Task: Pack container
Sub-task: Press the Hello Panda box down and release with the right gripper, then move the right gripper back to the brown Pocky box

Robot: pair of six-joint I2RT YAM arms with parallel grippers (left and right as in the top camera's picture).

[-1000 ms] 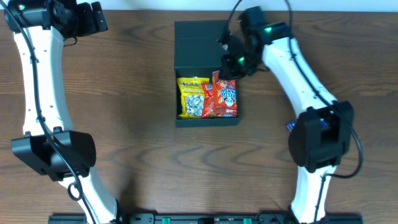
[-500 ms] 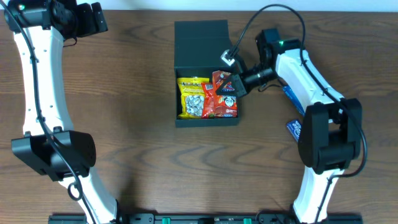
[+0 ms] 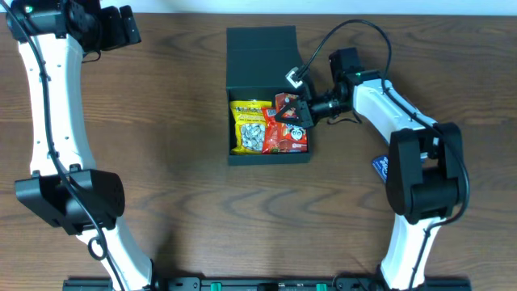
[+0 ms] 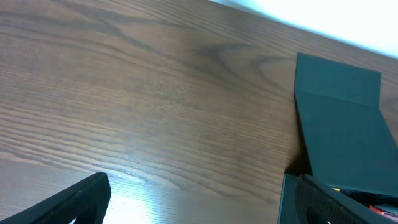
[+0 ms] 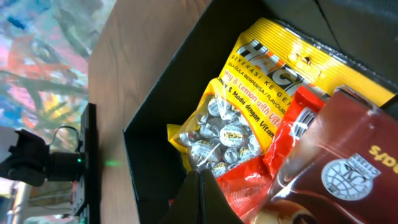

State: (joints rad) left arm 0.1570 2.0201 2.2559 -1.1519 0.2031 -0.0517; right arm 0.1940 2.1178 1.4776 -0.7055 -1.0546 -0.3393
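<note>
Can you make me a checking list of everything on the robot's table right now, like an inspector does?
Surface: dark wood-grain table.
Job's things: dark teal container, lid flap open; yellow packet and red packets inside.
Clutter: blue item, partly hidden by the right arm.
Grippers: left gripper open, far from the box; right gripper over the red packets, grip unclear.
Cables: black cable loops above the right arm.
Surroundings: pale strip beyond the far edge.
</note>
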